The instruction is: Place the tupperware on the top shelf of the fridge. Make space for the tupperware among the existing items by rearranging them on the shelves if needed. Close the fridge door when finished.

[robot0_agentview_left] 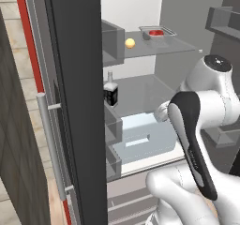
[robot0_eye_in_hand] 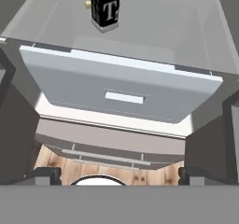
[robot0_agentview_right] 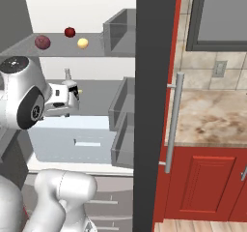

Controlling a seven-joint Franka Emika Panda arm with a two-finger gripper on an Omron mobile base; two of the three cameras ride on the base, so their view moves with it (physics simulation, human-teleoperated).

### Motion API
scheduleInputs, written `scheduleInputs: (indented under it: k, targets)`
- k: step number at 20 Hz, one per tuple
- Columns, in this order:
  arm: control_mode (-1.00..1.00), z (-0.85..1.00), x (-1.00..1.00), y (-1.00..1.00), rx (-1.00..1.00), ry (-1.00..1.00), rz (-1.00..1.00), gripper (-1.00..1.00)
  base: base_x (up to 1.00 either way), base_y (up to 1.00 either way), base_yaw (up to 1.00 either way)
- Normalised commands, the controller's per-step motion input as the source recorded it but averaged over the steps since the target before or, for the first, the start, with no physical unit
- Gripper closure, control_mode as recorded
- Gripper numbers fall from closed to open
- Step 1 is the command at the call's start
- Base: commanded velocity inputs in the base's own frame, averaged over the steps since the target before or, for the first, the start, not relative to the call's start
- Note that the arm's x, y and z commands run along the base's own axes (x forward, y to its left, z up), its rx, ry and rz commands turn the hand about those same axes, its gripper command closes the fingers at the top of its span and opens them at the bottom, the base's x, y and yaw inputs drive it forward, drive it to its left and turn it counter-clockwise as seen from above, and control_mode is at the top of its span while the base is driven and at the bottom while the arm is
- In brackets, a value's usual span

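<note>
The tupperware [robot0_agentview_left: 157, 32], a clear tub with red food, stands on the top shelf [robot0_agentview_left: 180, 46] of the open fridge [robot0_agentview_left: 75, 102], toward the right. The orange-yellow ball [robot0_agentview_left: 130, 42] lies left of it on the same shelf. In the right base view the red fruit [robot0_agentview_right: 70, 32] and the ball [robot0_agentview_right: 83, 43] rest on that shelf [robot0_agentview_right: 19, 48]. The clear bottle [robot0_eye_in_hand: 105, 6] with its black label stands on the shelf below. My gripper [robot0_eye_in_hand: 119, 174] is open and holds nothing. It hangs in front of the fridge at the second shelf's height [robot0_agentview_right: 75, 94], apart from the bottle.
A pale blue crisper drawer [robot0_agentview_left: 140, 137] sits under the lower shelf [robot0_eye_in_hand: 154, 27]. Grey door bins [robot0_agentview_left: 112, 125] line the left door, and others [robot0_agentview_right: 120, 110] line the right door. A dark red round shape [robot0_agentview_right: 42, 42] lies at the top shelf's left end. Red cabinets [robot0_agentview_right: 202, 182] and a stone counter [robot0_agentview_right: 212, 115] stand to the right.
</note>
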Motion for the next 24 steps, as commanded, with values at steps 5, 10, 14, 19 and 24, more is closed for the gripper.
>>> scheduleInputs:
  k: [5,10,14,19,24]
  targets:
    - [1.0,0.0,-0.03,0.0,0.0,0.0,0.0,-1.0,-0.08,0.0,0.0]
    - [1.0,0.0,0.0,0.0,0.0,0.0,0.0,-1.0,-0.9,0.0,0.0]
    - [1.0,0.0,0.0,0.0,0.0,0.0,0.0,-1.0,-0.85,0.0,0.0]
    - [1.0,0.0,0.0,0.0,0.0,0.0,0.0,-1.0,-0.26,0.0,0.01]
    - [-1.0,0.0,0.0,0.0,0.0,0.0,0.0,-1.0,0.0,0.0,0.0]
